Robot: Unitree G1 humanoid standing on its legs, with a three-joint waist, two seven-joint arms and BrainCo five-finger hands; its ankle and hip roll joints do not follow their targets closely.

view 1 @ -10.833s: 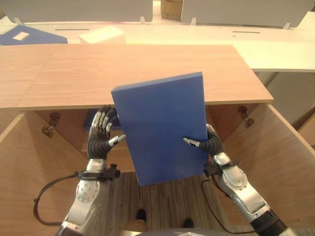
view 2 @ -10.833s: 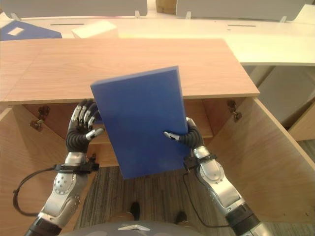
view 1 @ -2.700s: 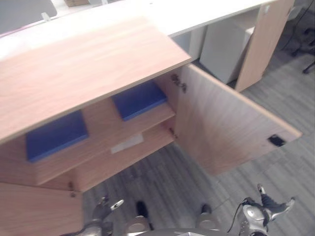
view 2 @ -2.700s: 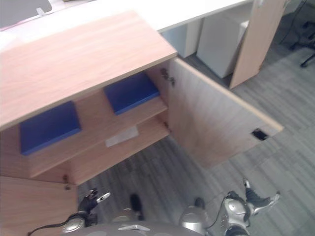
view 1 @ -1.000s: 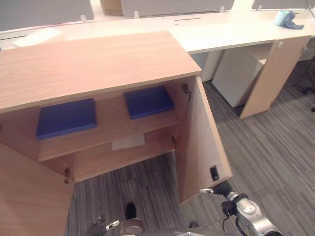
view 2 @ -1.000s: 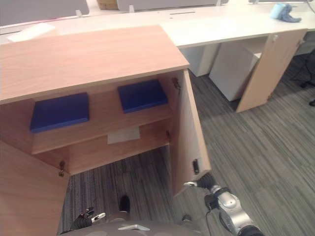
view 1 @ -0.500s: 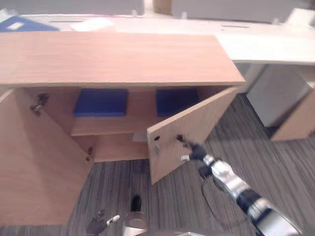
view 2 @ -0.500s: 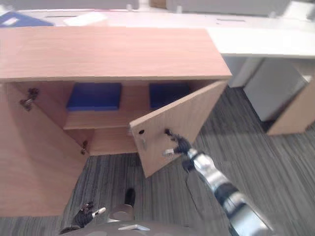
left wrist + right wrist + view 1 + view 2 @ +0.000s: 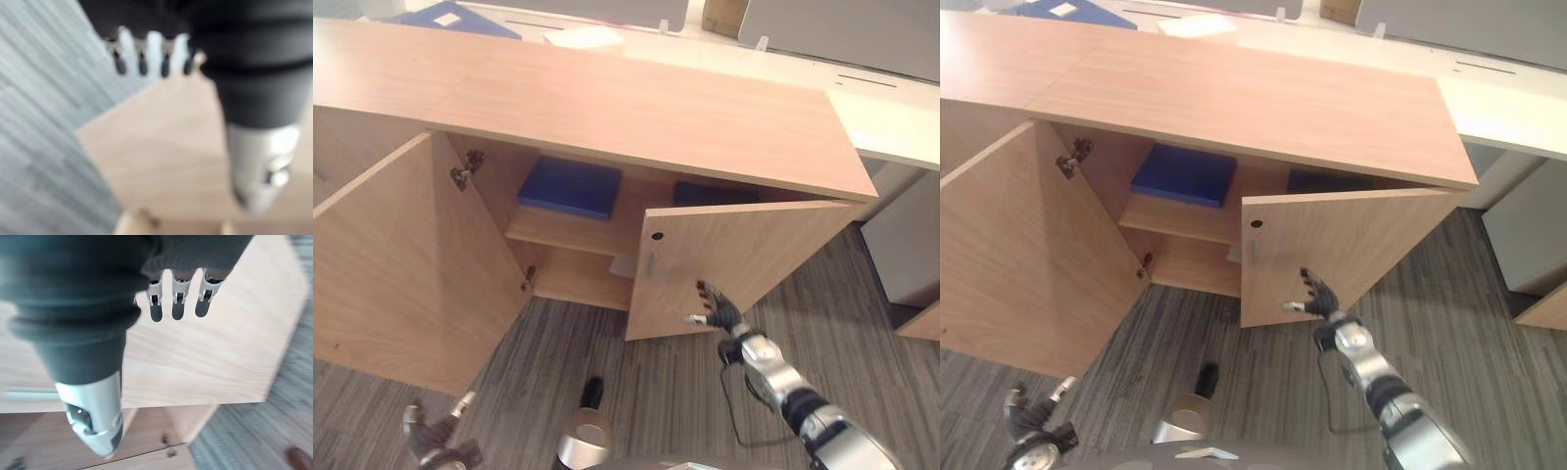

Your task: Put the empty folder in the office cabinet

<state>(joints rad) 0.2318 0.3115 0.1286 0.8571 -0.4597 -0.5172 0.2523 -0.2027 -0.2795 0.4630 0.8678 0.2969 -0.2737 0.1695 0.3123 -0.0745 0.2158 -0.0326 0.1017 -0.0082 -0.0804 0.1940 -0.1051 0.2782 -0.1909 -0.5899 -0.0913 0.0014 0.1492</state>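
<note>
Folder shelved, right door swinging shut

The blue folder [image 9: 570, 187] lies flat on the cabinet's upper shelf [image 9: 570, 231], a second blue folder [image 9: 1320, 182] to its right. The right hand [image 9: 1317, 295], fingers straight and holding nothing, is now just in front of the right door [image 9: 744, 257], far more closed than a second ago. The left door [image 9: 401, 262] still stands wide; the left hand [image 9: 431, 434] hangs low, fingers relaxed.

The right hand [image 9: 1317, 294] has silver fingers [image 9: 177, 296] with dark tips and a big silver thumb [image 9: 93, 418]. A dark cover with ribs wraps its wrist. The arm [image 9: 1386, 397] behind it is shiny silver-grey.
</note>
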